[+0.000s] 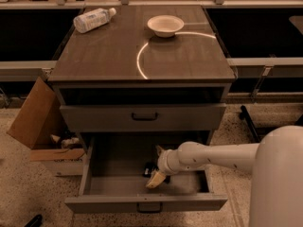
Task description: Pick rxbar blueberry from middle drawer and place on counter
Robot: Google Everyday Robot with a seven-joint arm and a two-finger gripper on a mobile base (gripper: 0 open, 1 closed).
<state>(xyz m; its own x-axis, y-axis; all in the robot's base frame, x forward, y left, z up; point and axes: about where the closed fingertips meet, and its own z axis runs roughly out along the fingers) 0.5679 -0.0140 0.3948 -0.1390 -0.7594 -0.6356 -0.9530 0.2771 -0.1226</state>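
The rxbar blueberry (147,170) is a small dark bar lying on the floor of the open middle drawer (142,203), near its centre. My gripper (155,167) reaches into the drawer from the right on a white arm. It is open, with one pale finger (159,150) behind the bar and the other (154,180) in front of it. It sits just right of the bar and partly hides it. The counter (109,51) above is grey-brown with a bright arc mark.
A white bowl (165,25) and a clear plastic bottle (93,19) lie on the counter's far side. A shut drawer with a dark handle (144,117) is above the open one. A cardboard box (35,119) stands on the floor to the left.
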